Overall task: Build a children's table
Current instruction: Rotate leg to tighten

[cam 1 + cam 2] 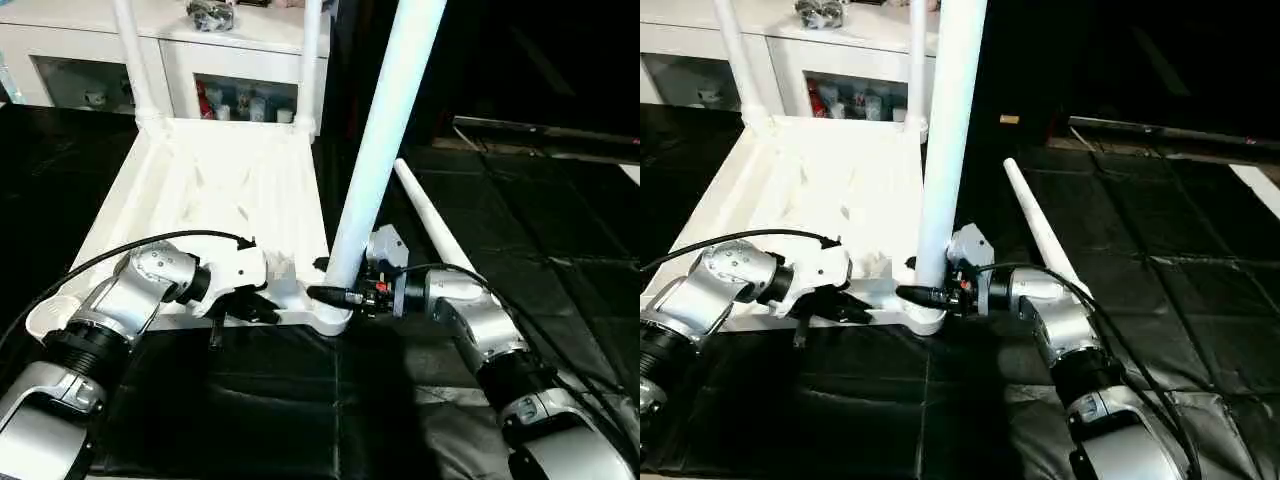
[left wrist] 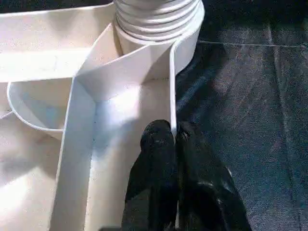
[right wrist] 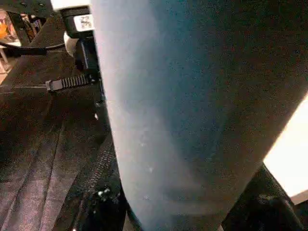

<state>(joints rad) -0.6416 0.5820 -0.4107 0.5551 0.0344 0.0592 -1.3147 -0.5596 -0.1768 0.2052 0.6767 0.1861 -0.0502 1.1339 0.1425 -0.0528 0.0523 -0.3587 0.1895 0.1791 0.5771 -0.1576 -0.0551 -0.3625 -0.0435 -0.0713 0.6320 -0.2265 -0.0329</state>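
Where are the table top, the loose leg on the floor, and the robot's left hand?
Table top [image 1: 215, 180]: left eye view, ribbed underside.
Loose leg [image 1: 432, 220]: left eye view, middle of its shaft.
Left hand [image 2: 174, 137]: left wrist view, fingertips pinching the rim.

A black quilted mat [image 1: 250, 420] covers the floor, its seams marking out large squares. At the far edge of the mat stands a white cabinet [image 1: 250, 50] with glass doors. Small colourful items [image 1: 245, 103] sit on the shelf behind one door, and pale items [image 1: 95, 97] behind the other. A grey bundle [image 1: 210, 14] lies on the cabinet's top. Toward the mat's far right corner, a long dark bar [image 1: 545, 130] lies flat.
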